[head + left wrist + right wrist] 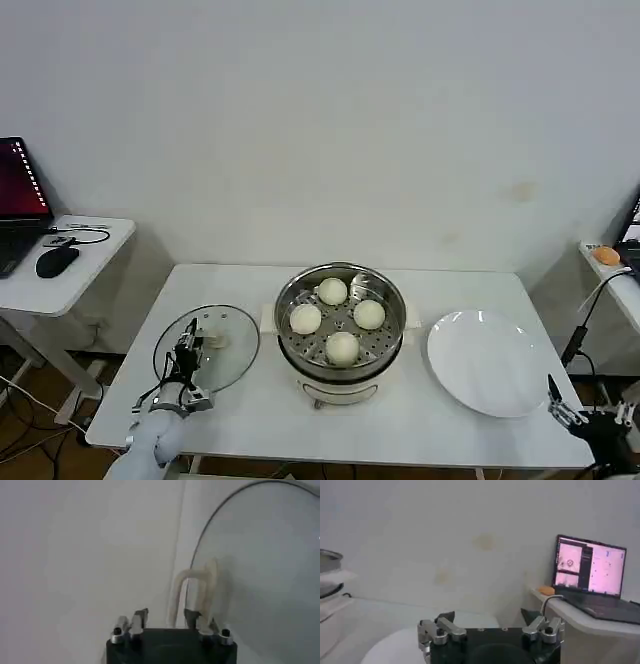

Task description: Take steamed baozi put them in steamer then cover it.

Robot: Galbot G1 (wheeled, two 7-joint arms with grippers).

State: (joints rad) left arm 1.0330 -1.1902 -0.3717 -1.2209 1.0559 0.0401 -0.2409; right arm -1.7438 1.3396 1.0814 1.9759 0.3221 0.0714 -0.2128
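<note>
Cover [207, 346] handle between left hand [189, 348] fingers

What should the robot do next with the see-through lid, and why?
Probably close the open left gripper on the cover's handle and lift. All four baozi already sit in the uncovered steamer, and the fingers flank that handle.

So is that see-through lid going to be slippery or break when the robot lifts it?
The cover looks like glass, so it's probably stiff, fairly heavy, and breakable if dropped. Its smooth surface may be slippery, but the left gripper is lined up with the bar handle, which likely gives a surer hold.
</note>
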